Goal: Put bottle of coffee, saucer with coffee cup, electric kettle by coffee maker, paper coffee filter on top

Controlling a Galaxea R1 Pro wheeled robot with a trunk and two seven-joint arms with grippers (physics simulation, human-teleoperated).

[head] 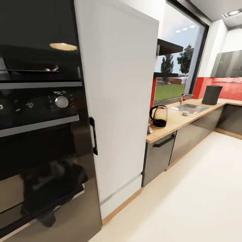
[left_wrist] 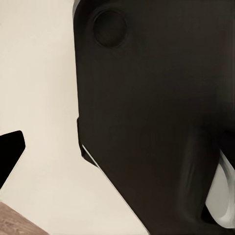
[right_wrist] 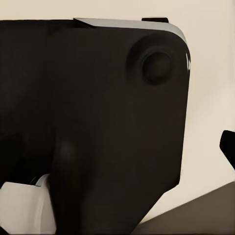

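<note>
**Q:** What is in front of you?

**A:** In my head view a black built-in oven (head: 40, 134) stands close at the left, and a tall white fridge door (head: 117, 101) with a black handle stands beside it. Past the fridge the countertop (head: 174, 122) runs away toward a large window (head: 178, 67).

**Q:** Where are the coffee things?

**A:** The electric kettle (head: 158, 116) stands on the countertop near its end by the fridge, toward the back edge. Farther along, a small white coffee cup (head: 185, 113) sits just beside the front rim of the sink (head: 190, 108). A tall dark cylinder (head: 211, 94) stands near the far corner, before the red wall; I cannot tell what it is.

**Q:** And your grippers?

**A:** Each wrist view shows a dark robot body panel (left_wrist: 156, 122) over pale floor (left_wrist: 39, 88). I cannot tell whether either gripper is wide or narrow.
</note>
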